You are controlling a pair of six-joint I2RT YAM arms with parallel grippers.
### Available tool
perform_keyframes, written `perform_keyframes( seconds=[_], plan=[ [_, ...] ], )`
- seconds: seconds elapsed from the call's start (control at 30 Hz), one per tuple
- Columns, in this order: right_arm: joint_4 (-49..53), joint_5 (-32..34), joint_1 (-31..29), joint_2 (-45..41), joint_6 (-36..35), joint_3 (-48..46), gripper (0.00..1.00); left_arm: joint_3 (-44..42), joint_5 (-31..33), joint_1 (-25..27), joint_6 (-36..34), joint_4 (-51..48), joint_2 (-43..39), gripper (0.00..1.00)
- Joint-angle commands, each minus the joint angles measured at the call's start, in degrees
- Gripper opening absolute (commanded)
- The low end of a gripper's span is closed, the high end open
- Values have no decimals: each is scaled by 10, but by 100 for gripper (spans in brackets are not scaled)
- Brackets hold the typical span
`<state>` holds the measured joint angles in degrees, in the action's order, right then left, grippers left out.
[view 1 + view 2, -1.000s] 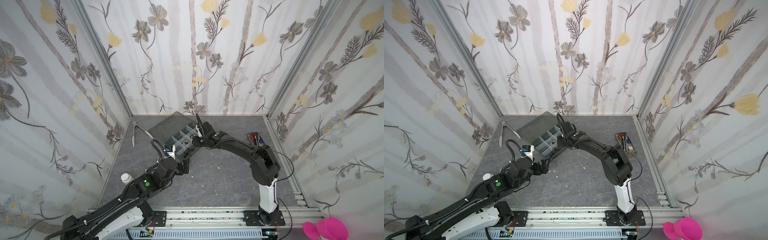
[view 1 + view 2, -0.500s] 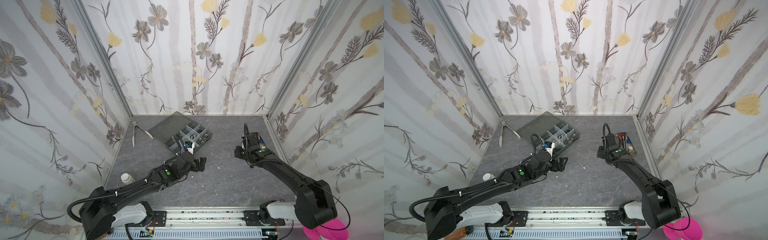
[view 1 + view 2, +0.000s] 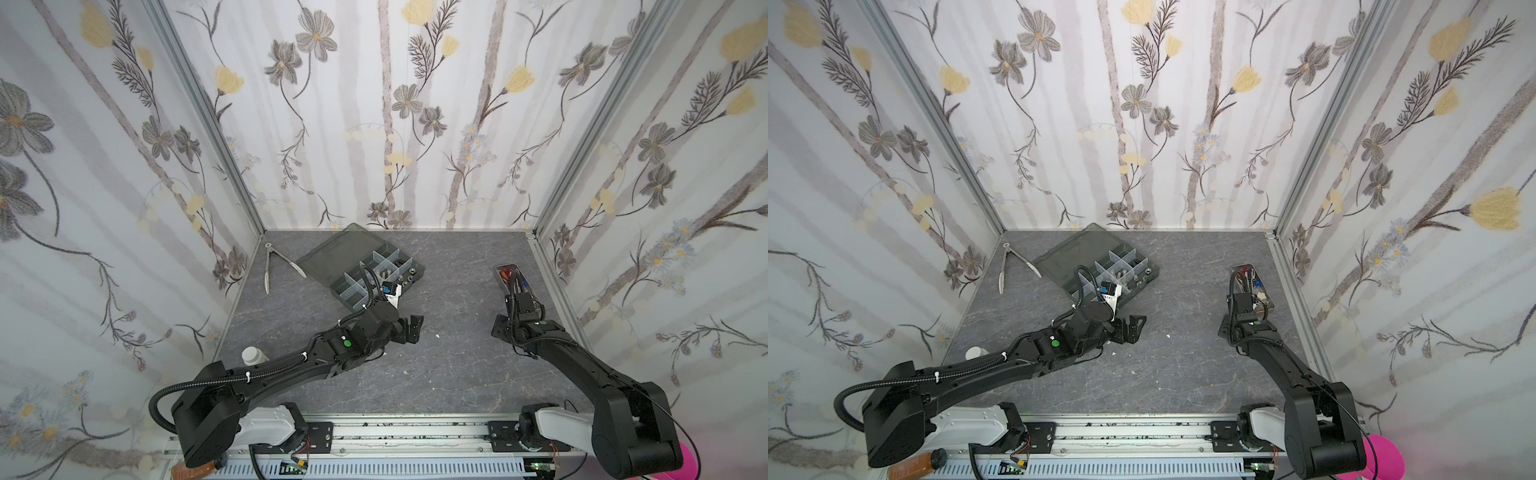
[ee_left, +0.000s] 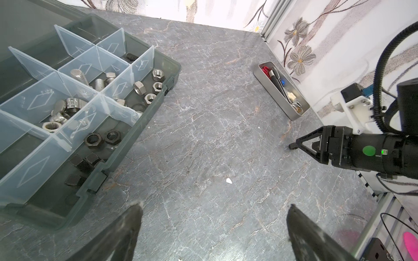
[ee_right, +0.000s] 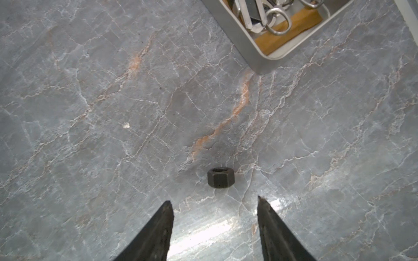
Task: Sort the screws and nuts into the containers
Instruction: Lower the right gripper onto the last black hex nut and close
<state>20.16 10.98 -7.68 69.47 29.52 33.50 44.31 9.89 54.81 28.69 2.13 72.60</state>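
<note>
One small black hex nut (image 5: 220, 177) is seen on the grey marbled table (image 5: 90, 90), right side, just ahead of the right gripper (image 5: 214, 200), jaws parted, untouched.

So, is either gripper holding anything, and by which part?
Nothing is held. The left gripper and right gripper are both open and empty; a black nut lies on the table ahead of the right one.

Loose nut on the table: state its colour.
The nut is matte black, clearest in the right wrist view.
</note>
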Motion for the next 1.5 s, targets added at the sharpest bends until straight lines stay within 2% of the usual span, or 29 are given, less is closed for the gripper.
perform_keyframes(
  seconds=[0.0,0.23,0.6,0.97,1.27,1.37,1.47],
  plan=[
    [-43,-10,13,4,9,-12,61,-5,9,0,2,3,-3,100],
    [-75,-50,29,35,9,-17,59,-8,17,0,5,-4,-20,100],
    [-99,-49,34,90,3,-8,54,-5,23,0,6,-11,-16,100],
    [-102,-69,37,121,0,-1,38,4,23,0,3,-15,-13,100],
    [-97,-70,36,119,-8,1,30,-1,29,0,7,-21,-21,100],
    [-95,-70,36,117,-9,-1,31,-2,28,0,11,-20,-22,100],
    [-89,-69,36,117,-12,-1,41,-5,27,0,13,-20,-23,100]
  ],
)
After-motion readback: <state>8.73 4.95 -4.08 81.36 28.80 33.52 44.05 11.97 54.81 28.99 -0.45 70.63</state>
